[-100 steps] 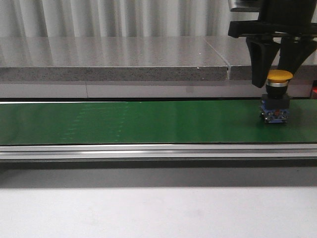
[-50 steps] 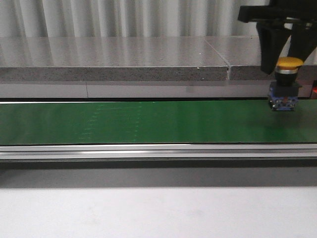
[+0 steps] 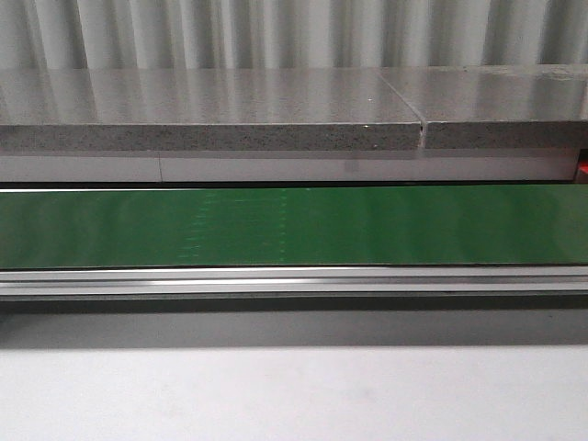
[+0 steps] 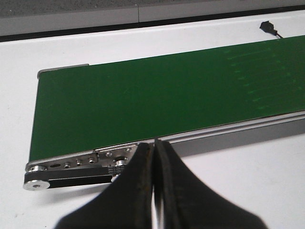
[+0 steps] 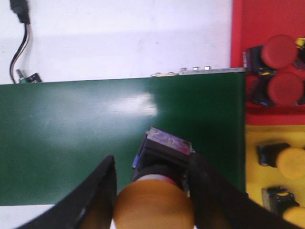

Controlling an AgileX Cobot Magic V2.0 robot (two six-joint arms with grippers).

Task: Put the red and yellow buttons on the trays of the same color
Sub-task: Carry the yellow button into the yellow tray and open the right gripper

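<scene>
White tabletop [image 3: 294, 395] fills the foreground of the front view; beyond it runs a silver rail [image 3: 294, 280], then the green conveyor belt [image 3: 294, 225], then a grey stone ledge [image 3: 211, 110] before a pleated curtain [image 3: 276, 32]. Neither arm appears in that view.

Item, right wrist view: right gripper [image 5: 152, 200], two black fingers [image 5: 97, 200] spread to either side of a yellow button [image 5: 153, 205]. Orange-yellow cap lies between the fingers, its edges against both; black body and blue-purple base [image 5: 164, 148] project just beyond the fingertips, over the belt. Gripper clamped on this button.

Item, beyond and to one side of the fingers: yellow tray [image 5: 274, 186], near the held button, carrying two further yellow-capped buttons [image 5: 290, 162] with black bodies, the second cut off by the frame edge.

Item, farther on the same side: red tray [image 5: 267, 57], adjoining the yellow tray, holding two red buttons [image 5: 281, 50] touching one another.

Item, past the belt's far edge: white surface with a black cable [image 5: 19, 33].

Item, left wrist view: left gripper [image 4: 155, 186], black fingers pressed together with only a thin seam between them, nothing held. Just beyond the tips sits the belt's metal end bracket [image 4: 76, 167]; farther out, bare green belt, then white table and a small black plug [image 4: 268, 27].
</scene>
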